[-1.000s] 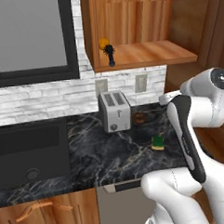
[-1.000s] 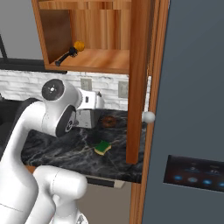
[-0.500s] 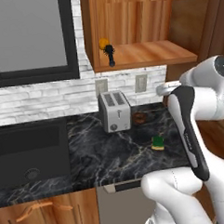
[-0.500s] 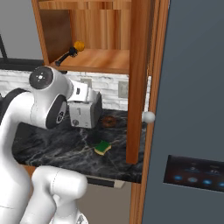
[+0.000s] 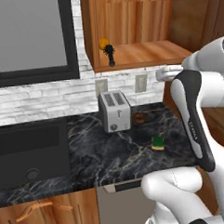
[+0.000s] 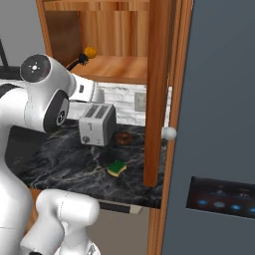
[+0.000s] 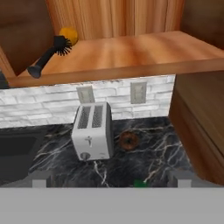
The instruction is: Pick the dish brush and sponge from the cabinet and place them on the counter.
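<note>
Reddish-brown wood is framing the scene as the cabinet (image 5: 142,28) is standing open above the black marble-look table (image 5: 88,152), its arched door (image 6: 158,89) swinging out to the right with a round grey knob (image 6: 169,133) showing. The white arm is reaching up in front of the cabinet, with the end effector (image 5: 164,74) hanging at about shelf height, just beside the shelf's front right corner; whether it is open or closed cannot be told, and nothing is seen in its grip.

Well below the end effector and to its left, a silver toaster (image 5: 114,111) is sitting on the table against the white brick wall, with a small dark brown ring-shaped item (image 7: 129,140) lying just beside it. The dish brush (image 7: 49,55) is lying on the cabinet's wooden shelf (image 7: 131,54), far to the left of the end effector, its bristled head touching a small orange ball (image 7: 68,35) behind it. The sponge (image 6: 117,168) is resting on the table, green side up, below the end effector and nearer the front edge.
</note>
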Robot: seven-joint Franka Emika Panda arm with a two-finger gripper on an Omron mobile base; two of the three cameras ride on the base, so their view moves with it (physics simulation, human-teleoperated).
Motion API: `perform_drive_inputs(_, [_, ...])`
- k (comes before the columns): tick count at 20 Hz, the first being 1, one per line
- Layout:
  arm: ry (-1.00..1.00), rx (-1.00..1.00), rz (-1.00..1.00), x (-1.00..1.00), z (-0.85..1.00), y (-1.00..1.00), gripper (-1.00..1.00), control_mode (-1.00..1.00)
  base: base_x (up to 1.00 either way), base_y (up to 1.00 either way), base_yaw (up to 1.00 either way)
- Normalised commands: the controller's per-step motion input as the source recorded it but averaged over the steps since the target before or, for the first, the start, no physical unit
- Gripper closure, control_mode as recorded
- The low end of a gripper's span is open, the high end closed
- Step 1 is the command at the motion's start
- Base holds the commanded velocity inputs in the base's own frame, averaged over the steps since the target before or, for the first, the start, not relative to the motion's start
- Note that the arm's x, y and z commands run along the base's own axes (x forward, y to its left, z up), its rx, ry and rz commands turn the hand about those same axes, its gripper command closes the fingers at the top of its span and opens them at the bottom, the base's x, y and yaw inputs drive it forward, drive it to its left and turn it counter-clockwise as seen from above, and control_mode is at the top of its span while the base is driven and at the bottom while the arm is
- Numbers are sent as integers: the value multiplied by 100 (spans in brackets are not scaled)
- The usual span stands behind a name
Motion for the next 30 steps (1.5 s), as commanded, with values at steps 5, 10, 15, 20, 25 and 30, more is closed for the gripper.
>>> perform_drive_inputs(5, [-2,6,0,-3,53,8,-100,-100,0,0,0])
perform_drive_inputs(10, [-2,5,0,0,32,16,-100,-100,0,0,0])
perform_drive_inputs(15, [-5,2,0,6,4,17,-100,-100,0,0,0])
perform_drive_inputs(20, [-8,4,0,11,-1,5,-100,-100,0,0,0])
perform_drive_inputs(25, [-7,7,0,22,0,0,-100,-100,0,0,0])
perform_drive_inputs(30, [-4,5,0,29,0,12,-100,-100,0,0,0])
